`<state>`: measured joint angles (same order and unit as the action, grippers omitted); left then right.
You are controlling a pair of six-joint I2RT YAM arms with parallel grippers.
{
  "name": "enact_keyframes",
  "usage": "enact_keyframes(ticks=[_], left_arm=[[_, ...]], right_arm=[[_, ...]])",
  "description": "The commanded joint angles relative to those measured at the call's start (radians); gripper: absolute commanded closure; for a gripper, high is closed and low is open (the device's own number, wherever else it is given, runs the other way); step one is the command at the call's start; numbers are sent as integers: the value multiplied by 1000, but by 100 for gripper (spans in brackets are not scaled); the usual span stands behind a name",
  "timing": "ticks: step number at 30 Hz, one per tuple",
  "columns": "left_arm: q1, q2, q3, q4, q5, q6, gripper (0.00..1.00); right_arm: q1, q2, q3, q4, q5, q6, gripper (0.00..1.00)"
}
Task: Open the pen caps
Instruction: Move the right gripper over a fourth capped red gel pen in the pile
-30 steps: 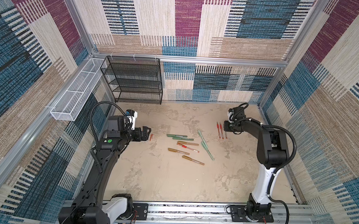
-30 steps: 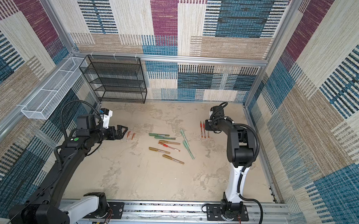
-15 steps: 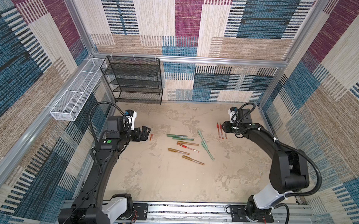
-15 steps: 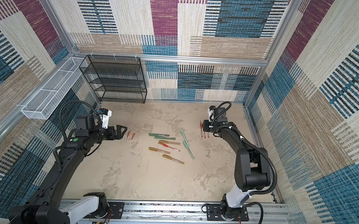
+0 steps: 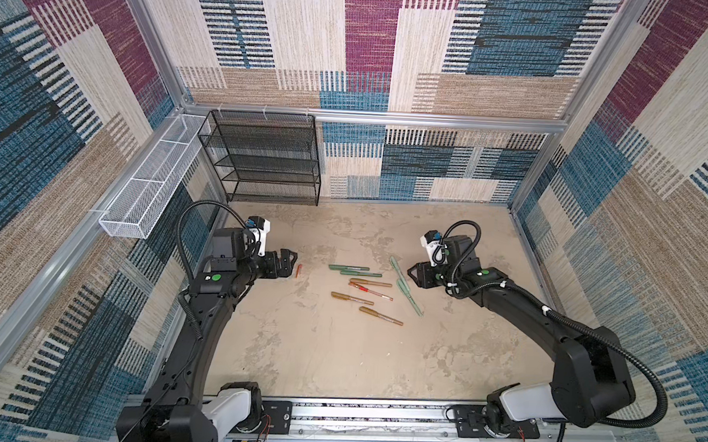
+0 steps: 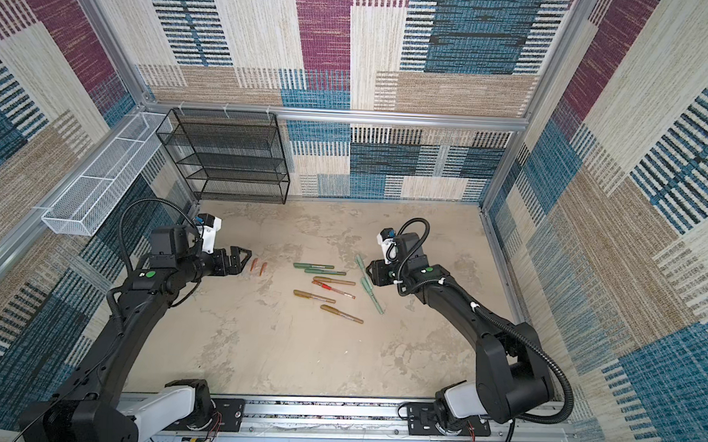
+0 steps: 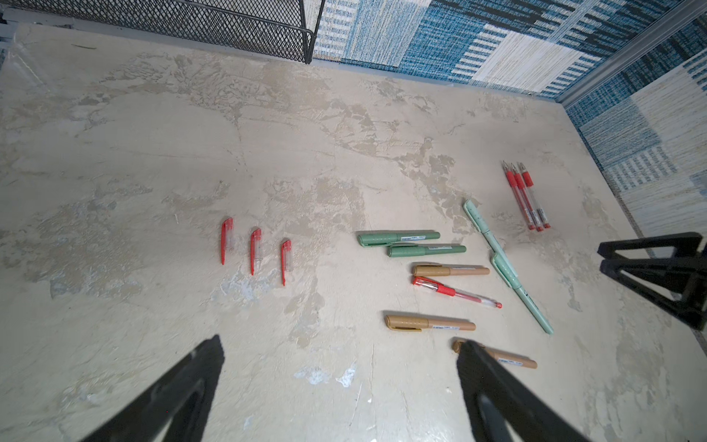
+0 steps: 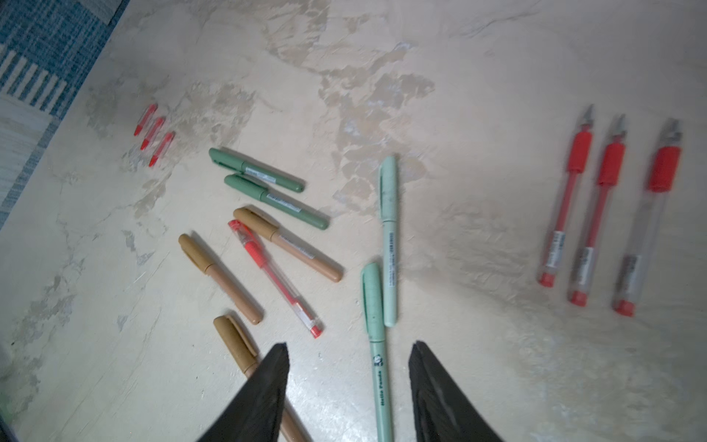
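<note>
Three loose red pen caps lie in a row on the table, just ahead of my left gripper, which is open and empty. In the middle lie the capped pens: two dark green, three gold-bronze, one red and two mint. Three uncapped red pens lie side by side at the right; my right arm hides them in both top views. My right gripper hovers open above the nearer mint pen, holding nothing.
A black mesh shelf stands at the back left against the wall. A white wire basket hangs on the left wall. Patterned walls close in three sides, and the arms' rail runs along the front.
My right arm has swung from the three uncapped red pens leftward to the mint pens, and its jaws have opened. The left arm has stayed put.
</note>
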<state>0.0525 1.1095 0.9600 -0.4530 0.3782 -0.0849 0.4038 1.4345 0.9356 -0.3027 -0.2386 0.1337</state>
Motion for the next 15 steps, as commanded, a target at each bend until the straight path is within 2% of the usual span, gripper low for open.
enact_keyframes(ticks=[1,9,15], left_arm=[[2,4,10,15,22,-16,1],[2,3,12,13,27,-19,1],[3,-2,4,18,16,-12,1]], right_arm=[[58,38,5,31,-3,20,50],[200,244,135,-63,52,-20,55],[231,365,223,-99,91,-53,55]])
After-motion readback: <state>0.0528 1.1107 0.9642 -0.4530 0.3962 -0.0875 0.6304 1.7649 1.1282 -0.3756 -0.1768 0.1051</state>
